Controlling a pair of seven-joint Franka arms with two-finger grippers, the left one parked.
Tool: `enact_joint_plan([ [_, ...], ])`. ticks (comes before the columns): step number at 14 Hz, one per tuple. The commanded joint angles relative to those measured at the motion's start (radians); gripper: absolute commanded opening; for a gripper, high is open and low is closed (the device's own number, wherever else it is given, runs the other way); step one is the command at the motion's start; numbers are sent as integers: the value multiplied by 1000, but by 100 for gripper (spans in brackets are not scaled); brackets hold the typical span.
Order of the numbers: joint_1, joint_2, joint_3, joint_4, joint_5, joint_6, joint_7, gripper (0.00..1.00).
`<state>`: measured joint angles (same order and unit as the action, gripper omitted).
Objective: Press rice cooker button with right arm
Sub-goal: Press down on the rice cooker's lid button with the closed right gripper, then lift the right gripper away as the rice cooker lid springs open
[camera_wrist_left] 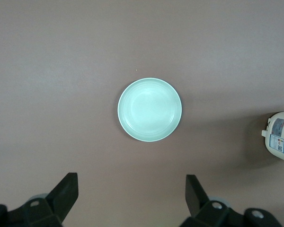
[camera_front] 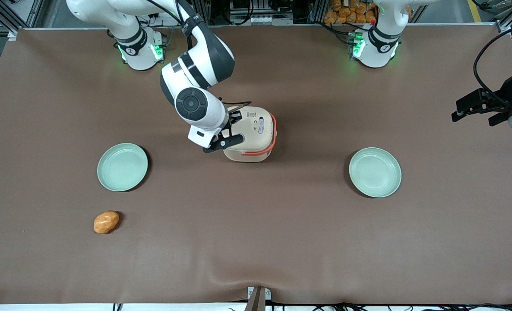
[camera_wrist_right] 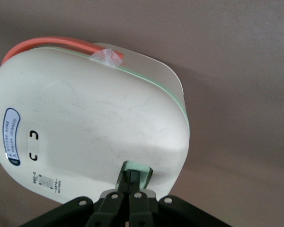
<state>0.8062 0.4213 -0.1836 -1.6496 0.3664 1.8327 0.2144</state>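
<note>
The rice cooker (camera_front: 256, 134) is cream-beige with a coral-orange band and stands mid-table with its lid down. It also shows in the right wrist view (camera_wrist_right: 90, 118) and in the left wrist view (camera_wrist_left: 280, 135). The right arm (camera_front: 195, 73) reaches down over it. My gripper (camera_wrist_right: 132, 174) is shut, its two fingers pressed together, and their tips rest on the small pale-green button (camera_wrist_right: 146, 168) at the lid's edge. In the front view the gripper (camera_front: 235, 116) sits at the cooker's edge toward the working arm's end and hides the button.
A round pale green plate (camera_front: 122, 166) lies toward the working arm's end, another (camera_front: 374, 172) toward the parked arm's end, also in the left wrist view (camera_wrist_left: 149, 109). An orange-brown lump (camera_front: 106, 222) lies nearer the front camera than the first plate.
</note>
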Motion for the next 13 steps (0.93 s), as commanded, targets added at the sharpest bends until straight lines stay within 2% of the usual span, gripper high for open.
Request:
enact_joint_plan([
  [1, -8, -35, -4, 25, 16, -53, -3, 5],
  [3, -36, -64, -4, 62, 54, -131, -3, 21],
  [5, -71, -102, -4, 65, 78, -156, -4, 53],
  [7, -87, -137, -5, 63, 68, -165, -4, 100],
  [13, -208, -235, -4, 65, 71, -178, -18, 100],
])
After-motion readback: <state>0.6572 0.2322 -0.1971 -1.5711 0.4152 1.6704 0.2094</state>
